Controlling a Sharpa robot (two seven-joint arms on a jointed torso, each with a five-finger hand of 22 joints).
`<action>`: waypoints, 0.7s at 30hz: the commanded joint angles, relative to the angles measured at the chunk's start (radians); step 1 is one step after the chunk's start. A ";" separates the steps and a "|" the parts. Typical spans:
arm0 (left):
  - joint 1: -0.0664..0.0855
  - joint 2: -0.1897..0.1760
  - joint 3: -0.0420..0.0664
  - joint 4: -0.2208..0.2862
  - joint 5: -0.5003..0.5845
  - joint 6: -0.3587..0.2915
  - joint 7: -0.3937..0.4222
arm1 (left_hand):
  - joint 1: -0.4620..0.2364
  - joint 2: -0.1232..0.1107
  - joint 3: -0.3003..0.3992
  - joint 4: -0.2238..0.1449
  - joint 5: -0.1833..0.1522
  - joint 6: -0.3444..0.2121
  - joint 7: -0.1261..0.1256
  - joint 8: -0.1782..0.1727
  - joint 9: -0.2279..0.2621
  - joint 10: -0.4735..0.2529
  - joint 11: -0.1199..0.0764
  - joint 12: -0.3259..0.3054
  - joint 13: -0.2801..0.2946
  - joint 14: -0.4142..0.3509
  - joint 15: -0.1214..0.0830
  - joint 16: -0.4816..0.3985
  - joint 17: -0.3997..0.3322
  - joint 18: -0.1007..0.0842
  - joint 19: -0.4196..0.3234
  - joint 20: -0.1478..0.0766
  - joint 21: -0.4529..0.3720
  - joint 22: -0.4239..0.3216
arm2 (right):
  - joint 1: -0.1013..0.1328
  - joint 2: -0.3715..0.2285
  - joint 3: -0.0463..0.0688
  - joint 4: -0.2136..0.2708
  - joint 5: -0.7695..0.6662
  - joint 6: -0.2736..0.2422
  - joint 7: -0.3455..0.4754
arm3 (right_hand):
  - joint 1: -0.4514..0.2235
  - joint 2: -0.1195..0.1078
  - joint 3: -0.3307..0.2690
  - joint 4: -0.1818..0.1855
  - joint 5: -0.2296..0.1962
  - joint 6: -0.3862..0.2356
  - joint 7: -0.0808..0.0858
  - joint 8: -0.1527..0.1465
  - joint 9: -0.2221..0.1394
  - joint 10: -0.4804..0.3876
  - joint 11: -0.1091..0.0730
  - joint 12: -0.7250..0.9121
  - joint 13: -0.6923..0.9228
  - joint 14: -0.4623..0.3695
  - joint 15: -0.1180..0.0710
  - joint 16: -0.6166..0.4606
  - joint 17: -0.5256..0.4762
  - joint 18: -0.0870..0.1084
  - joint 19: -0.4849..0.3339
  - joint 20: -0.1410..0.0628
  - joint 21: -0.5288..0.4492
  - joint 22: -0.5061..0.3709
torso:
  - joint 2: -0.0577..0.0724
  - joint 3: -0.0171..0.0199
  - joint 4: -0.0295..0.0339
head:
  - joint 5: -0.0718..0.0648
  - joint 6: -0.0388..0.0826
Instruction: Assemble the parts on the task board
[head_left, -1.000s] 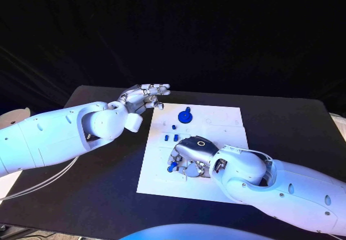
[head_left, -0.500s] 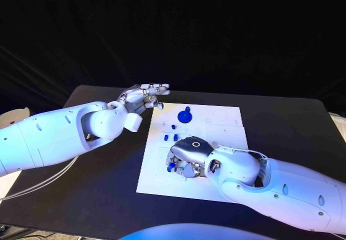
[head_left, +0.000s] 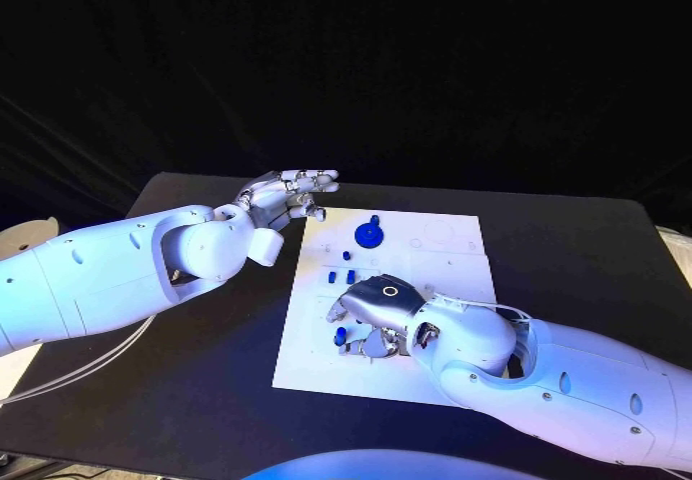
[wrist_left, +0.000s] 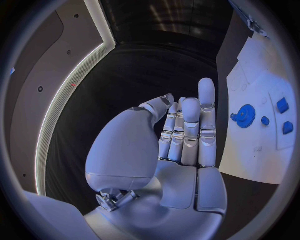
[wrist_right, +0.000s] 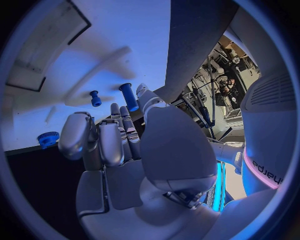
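White board fills the middle of the black table, and my right hand hangs low over its near-left part, knuckles up, fingers curled downward. From my right wrist I see a blue peg just past my fingertips, and a smaller blue pin beside it. I think nothing is pinched yet, but the fingertips hide the contact, so I cannot tell whether the hand is closed on a part or bare.

My left hand hovers off the board's far-left corner, at about ten o'clock from my right, fingers together and straight, holding nothing. The blue gear sits at twelve o'clock from my right hand, well apart, with the small blue pieces between.

The risk: my fingers crowd the peg from above, so a slightly off closing could tip it or flick it away. My palm leaves the peg in the head camera's view, so a miss would be seen.
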 joint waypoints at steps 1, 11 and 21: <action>0.001 0.001 0.001 0.001 -0.003 0.022 0.000 | -0.011 0.002 -0.002 -0.004 0.005 -0.007 0.002 0.004 0.000 -0.007 0.002 0.008 -0.001 -0.006 0.002 -0.005 -0.003 0.018 -0.007 0.000 -0.005 -0.002 | 0.000 -0.013 0.000 0.014 -0.010 -0.087 0.010 | 0.027 -0.003 -0.033 0.036 -0.001 -0.016 -0.013 -0.002 0.000 -0.014 0.000 0.005 0.001 0.041 0.007 -0.001 -0.002 0.017 0.002 0.006 -0.004 -0.002 | 0.001 0.0013 -0.0003 | -0.003 0.001; 0.000 -0.002 0.000 -0.001 -0.003 0.030 -0.006 | -0.024 0.003 -0.010 0.001 0.003 -0.009 0.002 0.005 0.000 -0.012 0.003 0.013 -0.001 -0.007 0.003 -0.003 -0.007 0.018 -0.007 0.002 -0.007 -0.004 | 0.016 -0.154 0.015 0.119 0.076 -0.218 0.044 | 0.078 0.021 -0.048 0.086 0.001 0.007 -0.015 0.003 0.004 0.055 -0.016 0.050 0.007 0.038 -0.003 -0.009 -0.022 0.017 0.008 0.001 -0.002 0.000 | -0.002 0.0019 -0.0037 | -0.020 0.009; 0.000 -0.008 -0.005 0.005 -0.013 0.031 -0.007 | -0.023 0.004 -0.010 0.000 0.003 -0.009 0.002 0.005 0.000 -0.012 0.003 0.014 -0.001 -0.008 0.003 -0.003 -0.008 0.018 -0.007 0.002 -0.007 -0.005 | 0.058 -0.405 0.022 0.226 0.374 -0.246 -0.076 | 0.070 0.052 -0.039 0.086 0.022 0.091 -0.040 0.028 0.013 0.352 -0.072 0.175 0.059 0.064 -0.048 0.073 0.080 -0.009 0.066 -0.035 0.093 0.132 | -0.005 -0.0032 -0.0171 | -0.059 0.023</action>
